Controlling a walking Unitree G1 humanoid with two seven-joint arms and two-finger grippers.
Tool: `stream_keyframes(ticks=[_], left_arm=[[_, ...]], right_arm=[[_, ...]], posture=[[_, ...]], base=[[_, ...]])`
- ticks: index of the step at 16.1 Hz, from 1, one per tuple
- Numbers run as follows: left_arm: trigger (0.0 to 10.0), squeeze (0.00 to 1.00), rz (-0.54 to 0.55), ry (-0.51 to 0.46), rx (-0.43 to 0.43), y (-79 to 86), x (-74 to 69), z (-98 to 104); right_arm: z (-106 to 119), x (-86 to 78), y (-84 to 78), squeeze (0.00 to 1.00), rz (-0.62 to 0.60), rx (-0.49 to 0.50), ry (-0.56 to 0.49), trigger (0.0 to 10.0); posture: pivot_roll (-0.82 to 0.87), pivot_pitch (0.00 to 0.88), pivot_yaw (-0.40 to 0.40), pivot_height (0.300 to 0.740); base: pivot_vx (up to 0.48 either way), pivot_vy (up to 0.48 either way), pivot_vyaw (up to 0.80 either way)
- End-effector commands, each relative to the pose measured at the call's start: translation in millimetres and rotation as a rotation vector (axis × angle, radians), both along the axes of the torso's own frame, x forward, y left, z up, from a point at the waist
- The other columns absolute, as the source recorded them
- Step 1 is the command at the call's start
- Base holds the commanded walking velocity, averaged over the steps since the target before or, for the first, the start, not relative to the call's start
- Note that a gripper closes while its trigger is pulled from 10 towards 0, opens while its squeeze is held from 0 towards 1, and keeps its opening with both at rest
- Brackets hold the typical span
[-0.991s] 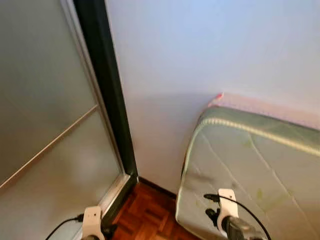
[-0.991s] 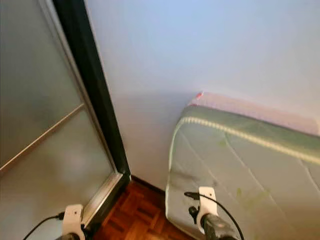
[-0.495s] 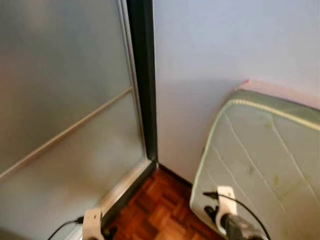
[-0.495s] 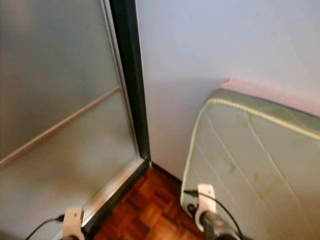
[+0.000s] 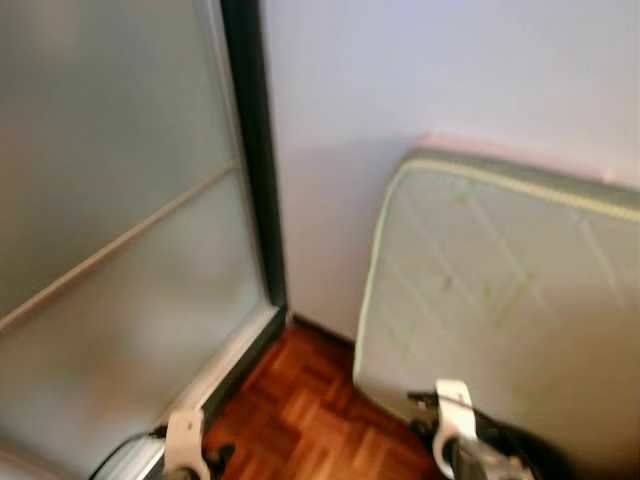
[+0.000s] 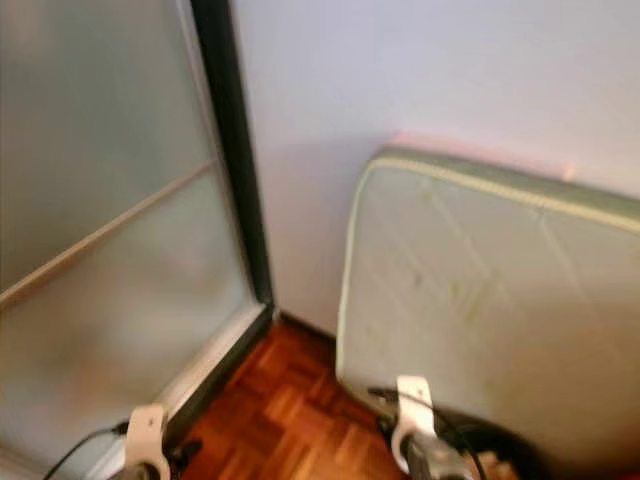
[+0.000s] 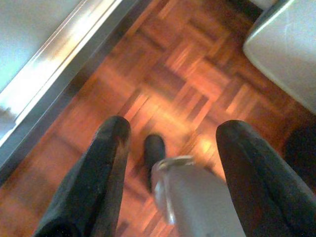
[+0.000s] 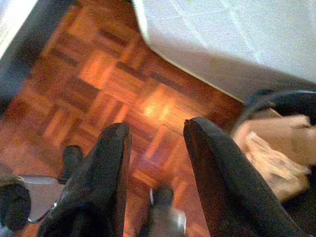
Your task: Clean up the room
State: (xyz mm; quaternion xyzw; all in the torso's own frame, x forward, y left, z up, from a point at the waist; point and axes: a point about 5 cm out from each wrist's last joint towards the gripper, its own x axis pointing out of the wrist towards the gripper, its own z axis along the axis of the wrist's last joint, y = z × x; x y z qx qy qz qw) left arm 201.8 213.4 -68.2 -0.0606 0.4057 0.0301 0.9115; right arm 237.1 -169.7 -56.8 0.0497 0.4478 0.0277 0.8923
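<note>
My left gripper (image 7: 175,131) hangs open over the parquet floor (image 7: 197,64), with nothing between its fingers; a silver part of my own body shows below it. The right gripper (image 8: 158,129) is open too, above the floor (image 8: 113,74) near the foot of a pale green quilted mattress (image 5: 500,290). The mattress leans on edge against the white wall. Beside it, close to the right gripper, stands a black container (image 8: 291,103) holding crumpled brown paper (image 8: 276,148). Both wrists show at the lower edge of the left eye view, the left arm (image 5: 185,445) and the right arm (image 5: 455,425).
A frosted glass sliding door (image 5: 110,250) with a dark frame (image 5: 255,170) takes up the left side, its metal track (image 7: 59,59) running along the floor. A strip of floor (image 5: 300,410) lies between door and mattress.
The camera has swung and tipped down, so more floor shows and the dark container at the mattress foot has come into view. Both arms hang as before.
</note>
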Motion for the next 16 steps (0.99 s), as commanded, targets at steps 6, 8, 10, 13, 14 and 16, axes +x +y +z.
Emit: stream_keyframes(ticks=[6,8,10,13,14,16], left_arm=[[10.0,0.00,0.022,0.018,-0.013,0.3,-5.1,-3.0],[10.0,0.00,0.024,0.017,-0.015,0.3,-4.9,-2.9],[10.0,0.00,0.026,0.015,-0.016,0.4,-4.7,-2.7],[10.0,0.00,0.023,0.014,-0.016,0.4,-4.5,-2.5],[10.0,0.00,0.021,0.014,-0.015,0.4,-4.4,-2.5],[10.0,0.00,-0.013,0.013,0.007,0.8,-3.3,-1.7]], right_arm=[[-1.6,-2.7,-2.3,0.00,-0.018,0.004,0.013,10.0],[-1.7,-2.7,-2.1,0.00,-0.020,0.008,0.015,10.0],[-1.7,-2.7,-2.0,0.00,-0.018,0.008,0.018,10.0],[-1.7,-2.7,-1.6,0.00,-0.014,0.011,0.021,10.0],[-1.7,-2.7,-1.6,0.00,-0.014,0.012,0.021,10.0],[-1.8,-2.8,-1.5,0.00,-0.013,0.013,0.023,10.0]], posture=[[0.09,0.000,-0.001,0.740],[0.09,0.000,-0.001,0.740],[0.09,0.000,0.000,0.740],[0.09,0.000,0.000,0.740],[0.09,0.000,0.000,0.740],[0.09,0.000,0.000,0.740]], base=[[0.000,0.000,-0.39],[0.000,0.000,-0.78],[0.000,0.000,-0.78],[0.000,0.000,-0.78],[0.000,0.000,-0.78],[0.000,-0.240,-0.78]])
